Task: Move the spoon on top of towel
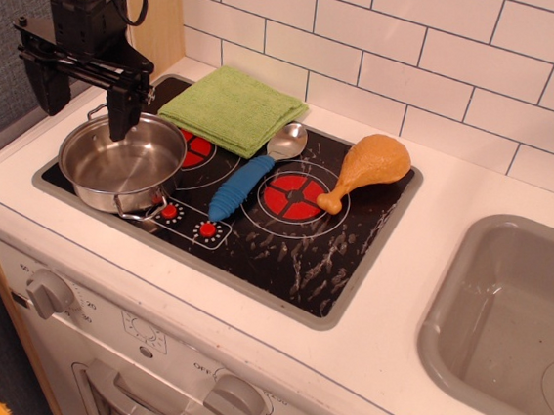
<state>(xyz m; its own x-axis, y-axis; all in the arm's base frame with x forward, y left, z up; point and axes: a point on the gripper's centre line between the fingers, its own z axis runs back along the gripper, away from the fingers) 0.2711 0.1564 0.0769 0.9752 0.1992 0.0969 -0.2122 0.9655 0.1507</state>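
The spoon (252,176) lies on the black stovetop (283,247), its ribbed blue handle pointing to the front left and its silver bowl touching the towel's right corner. The light-green towel (233,107) lies folded at the back left of the stovetop. My gripper (84,101) hangs at the far left, above the back rim of the steel pot (122,165). It is open and empty, its two black fingers spread wide. It is well left of the spoon.
An orange toy drumstick (367,167) lies right of the spoon on the stovetop. A grey sink (516,324) is at the right. White tiled wall stands behind. Stove knobs (48,293) are on the front panel.
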